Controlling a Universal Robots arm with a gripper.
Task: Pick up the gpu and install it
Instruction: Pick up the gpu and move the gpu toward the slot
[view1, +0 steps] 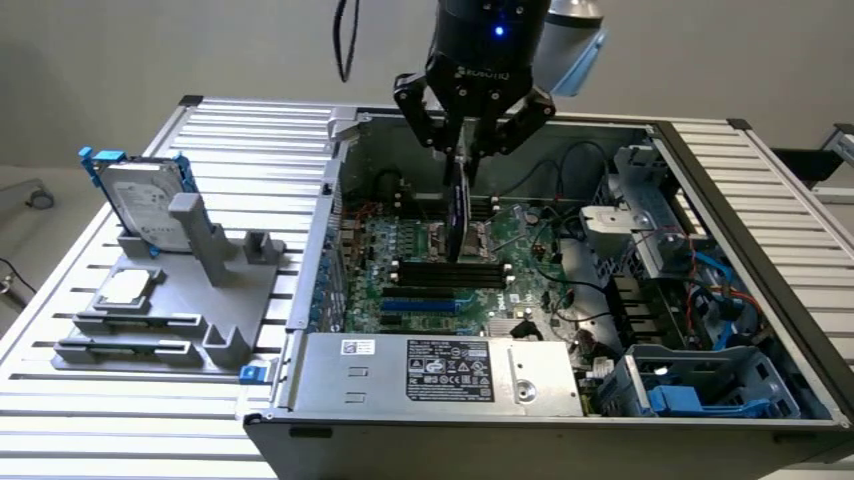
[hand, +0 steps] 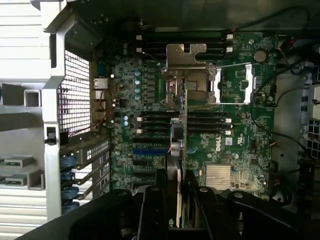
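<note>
The gpu (view1: 463, 215), a thin flat card seen edge-on, hangs upright in the upper middle of the exterior view, pinched at its top edge by the black two-fingered hand (view1: 467, 148), whose fingers are pressed against its two faces. The card reaches down into the open grey metal computer case (view1: 747, 250), and its lower end is over the black memory slots (view1: 447, 270) of the green motherboard (view1: 400, 245); I cannot tell whether it touches them. Along the case's front edge lies a silver power-supply box with a black label (view1: 434, 370), and a blue plastic drive cage (view1: 701, 390) sits at the lower right. At the left of the frame, on the slatted aluminium desk (view1: 227, 135), a grey moulded holder (view1: 200, 260) carries an upright silver hard drive in a blue frame (view1: 140, 205) and a small square silver chip (view1: 127, 288). In the wrist view the gpu (hand: 179, 150) runs straight out from between the dark fingers (hand: 152, 210), showing a black shroud on one face and a green board on the other. Its far end points towards the metal-bracketed processor socket (hand: 187, 75), with black slots (hand: 150, 120) on either side of it, a blue slot (hand: 150, 150) just beside it, and a finned silver heatsink (hand: 218, 177) near it on the motherboard (hand: 240, 140).
</note>
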